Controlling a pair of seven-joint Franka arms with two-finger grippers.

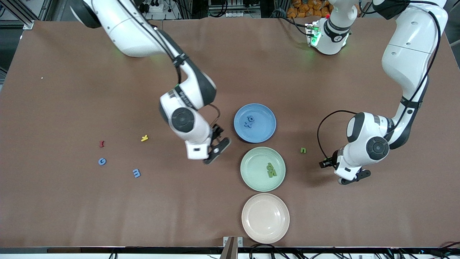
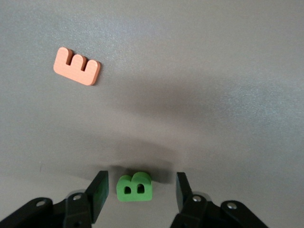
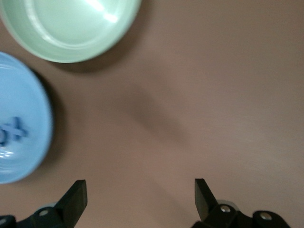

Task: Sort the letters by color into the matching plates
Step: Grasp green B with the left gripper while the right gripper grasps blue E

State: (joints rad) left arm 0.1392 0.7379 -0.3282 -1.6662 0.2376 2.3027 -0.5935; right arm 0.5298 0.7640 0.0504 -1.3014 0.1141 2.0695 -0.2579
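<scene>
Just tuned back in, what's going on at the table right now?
Letter sorting is partway done. The blue plate holds two blue letters, and the green plate holds two green letters. The left gripper is down over the table with its fingers open around a green letter B, not yet closed on it. The right gripper is open and empty over the table beside the blue plate. Two more blue letters lie toward the right arm's end.

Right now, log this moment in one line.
left gripper: open around green B | right gripper: open, empty, beside blue plate
</scene>
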